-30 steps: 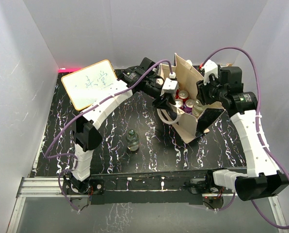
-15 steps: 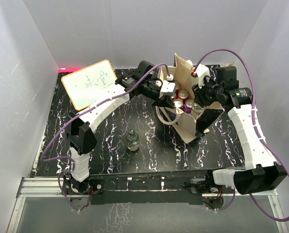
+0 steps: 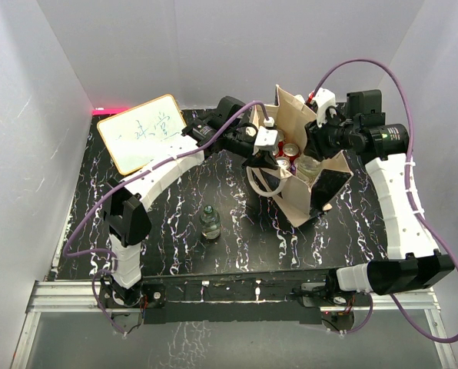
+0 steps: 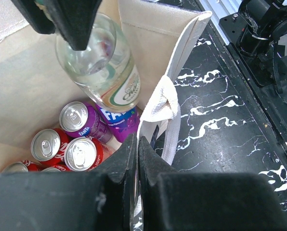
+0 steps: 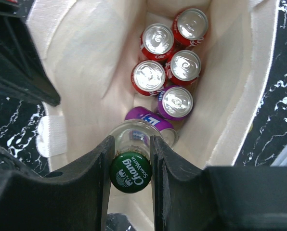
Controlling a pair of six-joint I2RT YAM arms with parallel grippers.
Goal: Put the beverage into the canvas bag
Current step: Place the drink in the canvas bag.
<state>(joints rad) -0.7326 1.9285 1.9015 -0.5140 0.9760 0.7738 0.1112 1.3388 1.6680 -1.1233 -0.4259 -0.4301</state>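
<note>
While clamped by its neck in the right gripper (image 5: 130,150), the green-capped clear glass bottle (image 5: 130,176) is hung inside the tall beige canvas bag (image 5: 85,62).
The bag's rim is pinched in the closed left gripper (image 4: 136,150), so its mouth is held wide. The bottle should be lowered upright beside the red and purple aluminium cans (image 5: 167,62) and released only once its base is supported.

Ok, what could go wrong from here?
The right end effector holds the clear green-capped bottle above the red and purple cans; released from here, it may strike them.
The left end effector pinches only the rim of the beige canvas bag; a slip could let the mouth sag shut.
</note>
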